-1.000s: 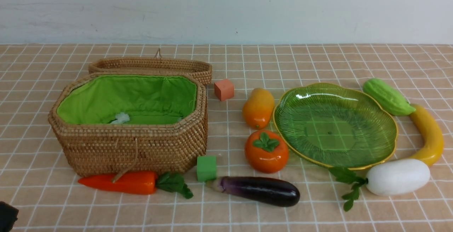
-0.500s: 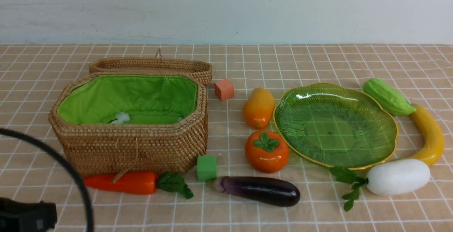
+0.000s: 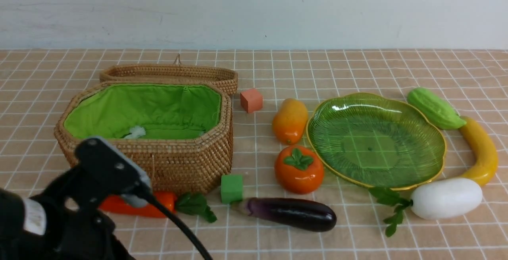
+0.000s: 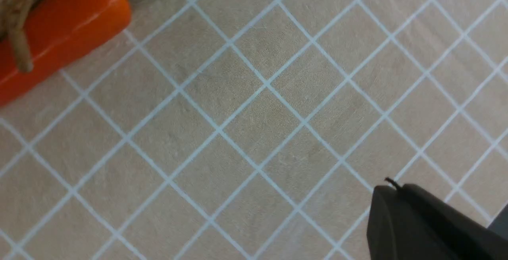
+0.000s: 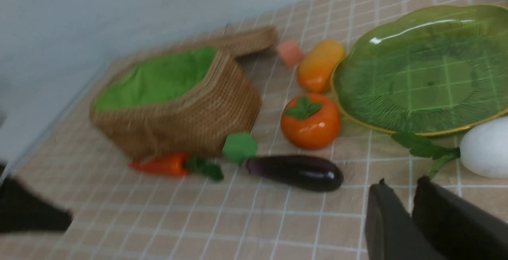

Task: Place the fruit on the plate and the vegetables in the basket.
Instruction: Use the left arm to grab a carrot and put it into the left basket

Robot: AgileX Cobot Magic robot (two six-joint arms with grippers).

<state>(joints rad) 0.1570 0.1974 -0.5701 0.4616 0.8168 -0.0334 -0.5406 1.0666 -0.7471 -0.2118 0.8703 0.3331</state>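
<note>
**A:** What sits nearest?

**B:** The left arm (image 3: 79,196), black, low at the near left corner of the bench (image 3: 357,238). Its wrist is raised in front of the carrot's (image 3: 160,205) pointed end, and a cable runs down off it.

**A:** And its gripper?

**B:** The left gripper (image 4: 391,200) shows two dark fingers in the wrist view, above bare checked cloth near the carrot. It is shut and grips nothing.

**A:** The other one?

**B:** The right gripper (image 5: 403,190) hangs over the near bench, short of the radish (image 3: 446,197). Its fingers are drawn almost together with only a slit between, and nothing is in it.

**A:** Then the toys?

**B:** The carrot lies along the foot of the basket (image 3: 186,164). The eggplant (image 3: 293,213) lies to its right, with the green cube (image 3: 231,188) at its stem end. Farther back are the persimmon (image 3: 299,169) and the mango (image 3: 289,120), both just left of the plate (image 3: 397,133), which holds nothing. The banana (image 3: 482,151) curves round its right side, and the gourd (image 3: 434,108) lies at its far right.

**A:** Farthest?

**B:** The orange cube (image 3: 251,100), and the basket's lid (image 3: 170,73) lying open behind it.
</note>
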